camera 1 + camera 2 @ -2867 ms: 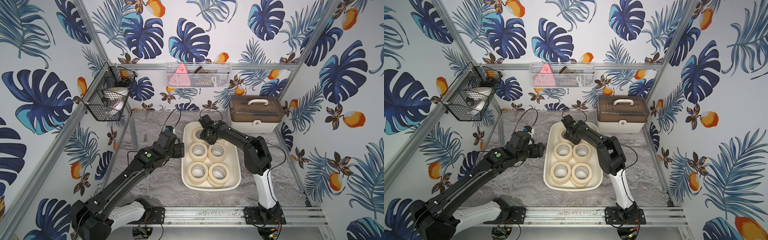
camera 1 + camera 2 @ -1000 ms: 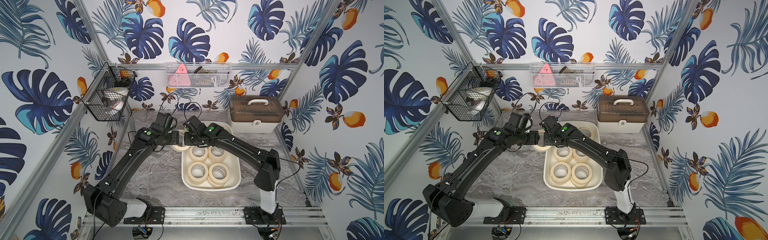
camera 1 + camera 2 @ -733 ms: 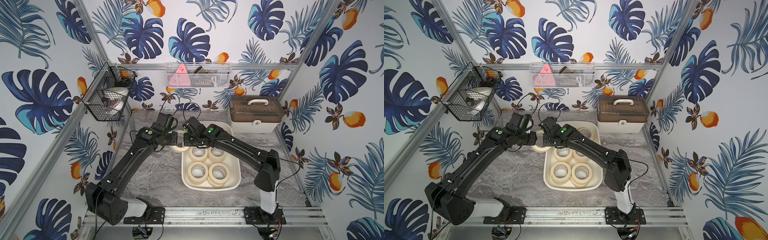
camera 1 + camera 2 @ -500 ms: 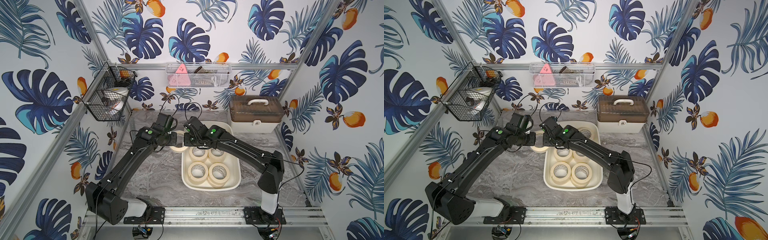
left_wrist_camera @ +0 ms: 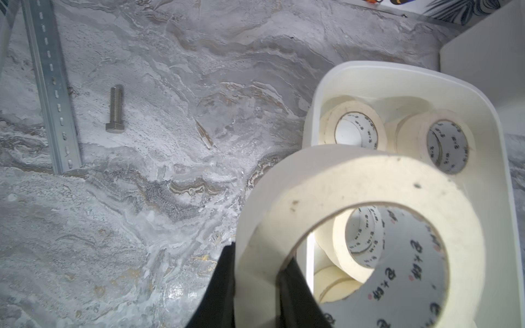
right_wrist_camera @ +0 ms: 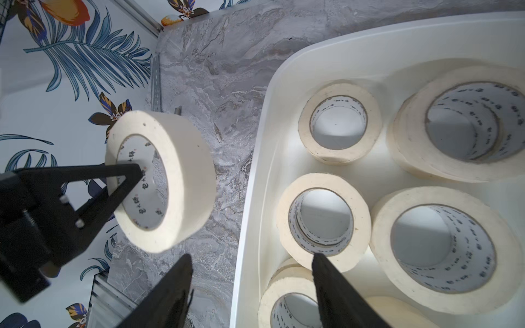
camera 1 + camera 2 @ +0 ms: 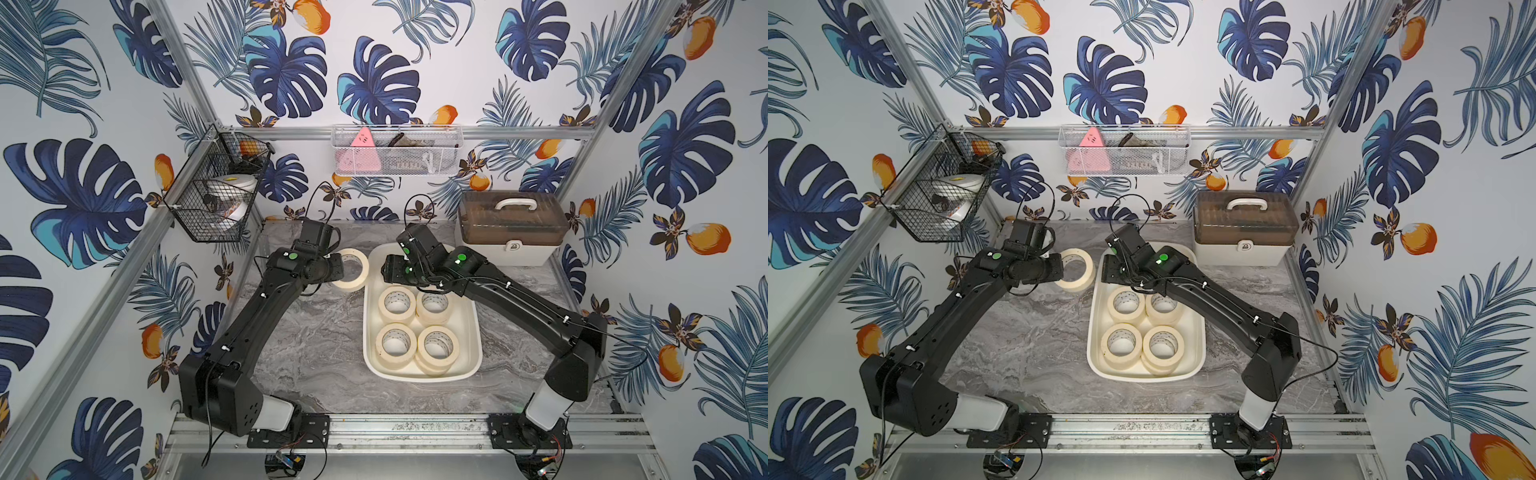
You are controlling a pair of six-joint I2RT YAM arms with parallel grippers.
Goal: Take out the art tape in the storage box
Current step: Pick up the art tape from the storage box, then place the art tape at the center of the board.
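While the left gripper clamps one art tape roll by its wall, one jaw inside the core, the roll hangs tilted above the table | storage box rim just beyond the held roll | right gripper spread, empty, over the boxed rolls | judgement: lower first, lay it flat clear of the rim, then release.

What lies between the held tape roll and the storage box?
Nothing: only bare tabletop shows between the roll and the box, in the right wrist view.
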